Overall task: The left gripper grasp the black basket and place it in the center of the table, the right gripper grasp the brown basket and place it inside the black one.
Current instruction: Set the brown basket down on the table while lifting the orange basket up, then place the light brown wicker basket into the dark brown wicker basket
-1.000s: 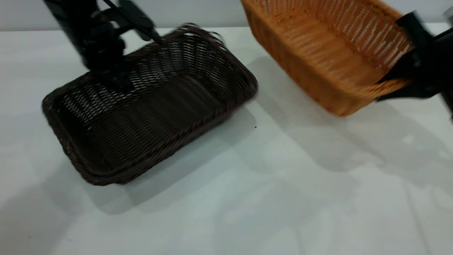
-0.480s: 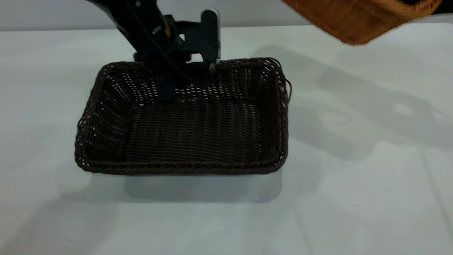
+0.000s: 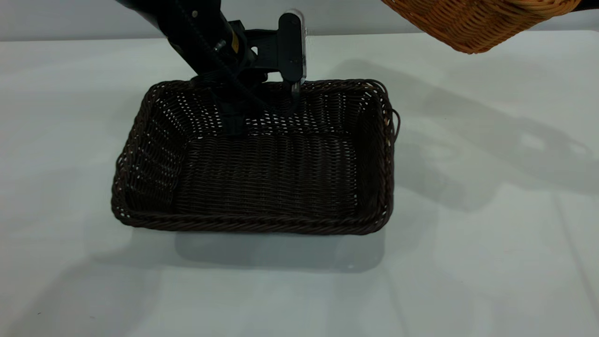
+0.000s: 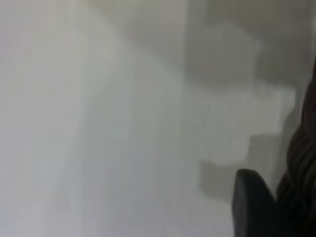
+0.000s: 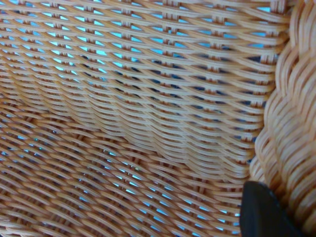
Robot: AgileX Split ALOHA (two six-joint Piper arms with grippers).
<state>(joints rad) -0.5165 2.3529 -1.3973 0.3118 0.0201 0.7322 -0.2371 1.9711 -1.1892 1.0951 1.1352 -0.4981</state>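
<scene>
The black basket [image 3: 262,173] stands flat on the table [image 3: 468,243], near its middle. My left gripper [image 3: 262,100] reaches down from the back and straddles the basket's far wall, opening around its rim. In the left wrist view one dark fingertip [image 4: 252,210] lies against the dark braided rim [image 4: 302,168]. The brown basket [image 3: 477,21] hangs in the air at the top right, above the table. My right gripper is out of the exterior view. In the right wrist view its dark fingertip [image 5: 266,212] presses the brown basket's braided rim [image 5: 289,123], with the woven wall [image 5: 128,113] filling the view.
The bare pale tabletop surrounds the black basket on all sides. A grey wall [image 3: 70,18] runs along the table's far edge. Shadows of the arms and the raised basket fall on the table to the right.
The black basket swung square, settled flat and slid a little right with the left gripper on it. The brown basket rose to the frame's top right.
</scene>
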